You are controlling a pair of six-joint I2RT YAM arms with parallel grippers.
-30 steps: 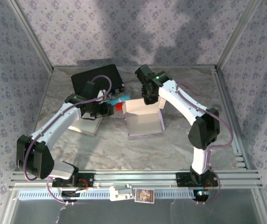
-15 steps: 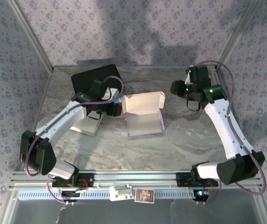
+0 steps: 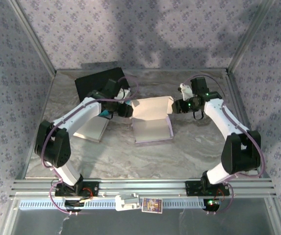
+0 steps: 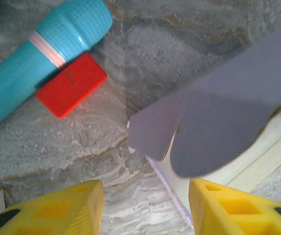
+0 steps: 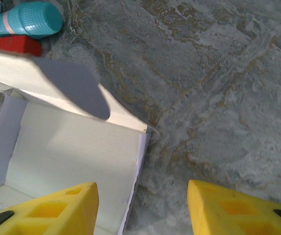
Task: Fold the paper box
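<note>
the paper box (image 3: 152,122) sits in the middle of the table (image 3: 189,156), its lid standing up along the far edge. the left gripper (image 4: 145,196) and right gripper (image 5: 142,196) flank the lid's 2 ends, both with jaws spread and empty, probably placed so each can push in a side flap. a teal tool (image 4: 37,54) and red block (image 4: 71,84) lie near the left end.

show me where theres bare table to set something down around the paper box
Widest free patch: bare table between the paper box and the arm bases. Also free: the strip behind the box up to the back wall. Crowded: box's left, with left gripper, teal cylinder, red block, flat white sheet; right gripper hangs at its right edge.
</note>
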